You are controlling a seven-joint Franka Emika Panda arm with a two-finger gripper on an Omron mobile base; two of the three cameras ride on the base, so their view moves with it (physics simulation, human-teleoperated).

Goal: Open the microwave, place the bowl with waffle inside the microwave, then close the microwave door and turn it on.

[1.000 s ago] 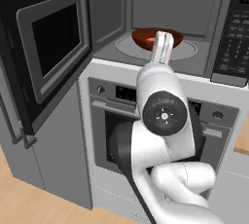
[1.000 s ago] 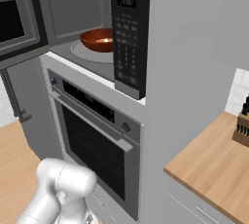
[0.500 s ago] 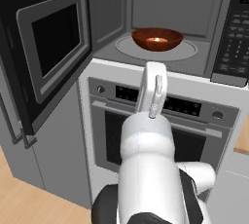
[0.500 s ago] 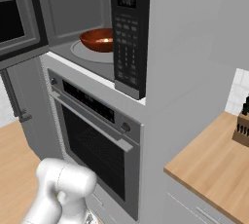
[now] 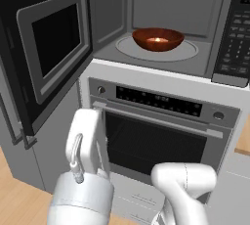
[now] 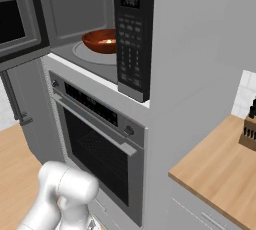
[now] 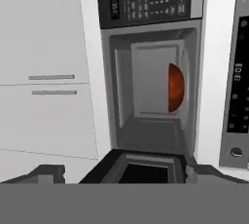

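The bowl (image 5: 157, 39) sits on the turntable inside the microwave (image 5: 161, 21), probably with the waffle (image 5: 157, 39) in it. The gripper (image 7: 121, 172) is spread, empty. The door (image 5: 46, 53) hangs open; closing and starting remain.

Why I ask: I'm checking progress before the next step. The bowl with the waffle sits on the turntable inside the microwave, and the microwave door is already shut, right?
Not quite. The bowl with the waffle does sit on the turntable inside the microwave, but the microwave door is not shut: it stands swung wide open to the left, as the left base view shows.
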